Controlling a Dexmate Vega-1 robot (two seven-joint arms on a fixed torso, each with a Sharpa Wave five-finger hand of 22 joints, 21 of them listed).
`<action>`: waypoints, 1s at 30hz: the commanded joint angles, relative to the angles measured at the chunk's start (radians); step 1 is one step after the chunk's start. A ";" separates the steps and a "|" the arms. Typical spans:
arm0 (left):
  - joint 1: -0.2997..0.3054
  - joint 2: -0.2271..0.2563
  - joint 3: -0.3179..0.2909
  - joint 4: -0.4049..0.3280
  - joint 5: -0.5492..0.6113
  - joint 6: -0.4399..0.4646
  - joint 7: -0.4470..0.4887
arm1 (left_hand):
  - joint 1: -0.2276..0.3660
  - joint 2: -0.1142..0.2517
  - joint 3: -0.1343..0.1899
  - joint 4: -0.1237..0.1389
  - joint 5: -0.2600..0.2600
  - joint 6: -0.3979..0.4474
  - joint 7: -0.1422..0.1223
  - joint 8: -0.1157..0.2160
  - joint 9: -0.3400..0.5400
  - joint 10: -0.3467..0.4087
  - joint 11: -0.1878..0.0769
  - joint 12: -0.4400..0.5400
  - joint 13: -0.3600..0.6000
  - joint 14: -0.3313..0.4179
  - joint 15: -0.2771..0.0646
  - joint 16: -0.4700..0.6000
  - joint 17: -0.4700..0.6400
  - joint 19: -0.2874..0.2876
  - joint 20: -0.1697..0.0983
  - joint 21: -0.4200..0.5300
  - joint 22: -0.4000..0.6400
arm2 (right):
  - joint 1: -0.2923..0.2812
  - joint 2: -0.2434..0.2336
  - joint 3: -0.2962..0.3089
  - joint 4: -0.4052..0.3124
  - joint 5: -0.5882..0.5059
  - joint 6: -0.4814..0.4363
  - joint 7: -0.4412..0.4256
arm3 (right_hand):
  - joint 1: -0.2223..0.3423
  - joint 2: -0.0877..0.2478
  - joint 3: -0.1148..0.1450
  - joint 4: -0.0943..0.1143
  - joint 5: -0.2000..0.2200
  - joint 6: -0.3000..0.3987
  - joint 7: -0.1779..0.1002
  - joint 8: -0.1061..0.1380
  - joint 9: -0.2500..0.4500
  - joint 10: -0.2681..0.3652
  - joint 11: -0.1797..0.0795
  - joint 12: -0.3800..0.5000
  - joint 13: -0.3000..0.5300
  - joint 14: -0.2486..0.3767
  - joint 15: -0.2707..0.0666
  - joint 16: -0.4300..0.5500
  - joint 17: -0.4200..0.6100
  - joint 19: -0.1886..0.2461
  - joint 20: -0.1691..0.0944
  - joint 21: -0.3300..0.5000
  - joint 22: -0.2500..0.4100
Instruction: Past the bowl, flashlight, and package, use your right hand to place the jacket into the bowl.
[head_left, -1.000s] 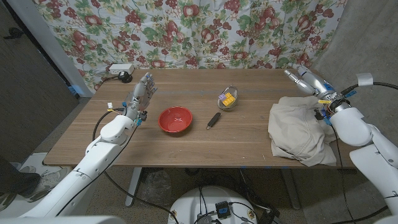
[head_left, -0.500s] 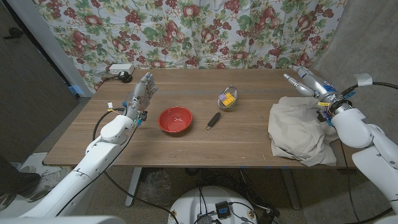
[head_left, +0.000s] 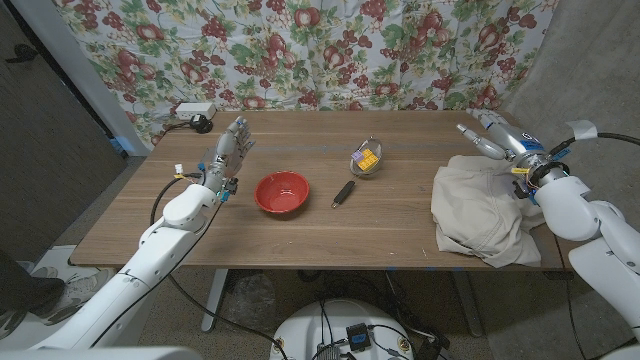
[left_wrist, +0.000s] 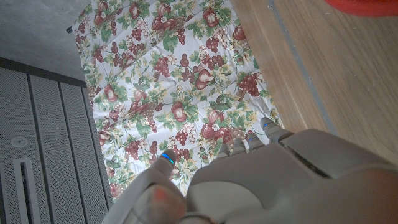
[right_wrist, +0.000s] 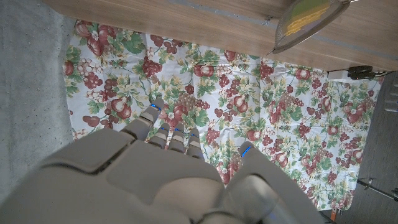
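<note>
On the wooden table (head_left: 300, 235), the jacket (head_left: 480, 208) lies just below the right hand (head_left: 497, 137), fingers (head_left: 470, 132) spread, empty.

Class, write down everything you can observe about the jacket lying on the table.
The jacket is a beige, soft-looking fabric garment, crumpled into a loose heap with folds and creases rather than spread out. It lies at the right end of the wooden table, with one corner reaching close to the near edge. The right hand is just behind its far edge, fingers apart, not gripping it; whether they touch cannot be told. It sits well apart from the red bowl.
</note>
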 joint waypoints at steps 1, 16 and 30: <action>-0.003 -0.003 0.005 0.000 0.001 0.005 0.005 | -0.003 0.110 0.003 0.000 0.010 -0.060 -0.002 0.002 0.005 -0.080 0.001 0.003 0.004 -0.076 0.003 0.002 0.002 0.000 0.008 0.002 0.002 | -0.017 -0.010 -0.008 -0.015 -0.046 -0.042 0.000 | 0.009 -0.004 0.003 -0.005 0.000 -0.012 -0.006 0.000 0.004 -0.009 0.000 -0.001 0.003 0.005 -0.020 0.000 0.004 0.003 0.008 -0.004 0.003; 0.000 0.002 0.008 -0.013 0.008 0.010 0.007 | -0.003 0.110 0.002 0.000 0.011 -0.059 -0.001 0.002 0.005 -0.079 0.002 0.003 0.004 -0.076 0.004 0.002 0.002 0.001 0.007 0.003 0.002 | -0.048 -0.023 -0.018 -0.041 -0.113 -0.098 -0.005 | 0.016 -0.019 -0.001 -0.015 -0.005 -0.020 -0.015 0.003 0.005 -0.019 -0.001 0.002 0.003 0.013 -0.009 0.002 0.003 0.003 0.120 -0.004 0.004; 0.008 0.004 0.007 -0.022 0.005 0.012 0.007 | -0.003 0.111 0.001 0.000 0.012 -0.058 -0.002 0.002 0.005 -0.079 0.001 0.003 0.004 -0.076 0.003 0.002 0.002 0.002 0.008 0.003 0.002 | -0.072 -0.036 -0.027 -0.058 -0.163 -0.143 0.000 | 0.032 -0.033 -0.002 -0.032 -0.007 -0.034 -0.022 0.000 0.004 -0.028 -0.006 0.000 0.003 0.017 -0.007 0.002 0.002 0.010 0.151 -0.003 0.004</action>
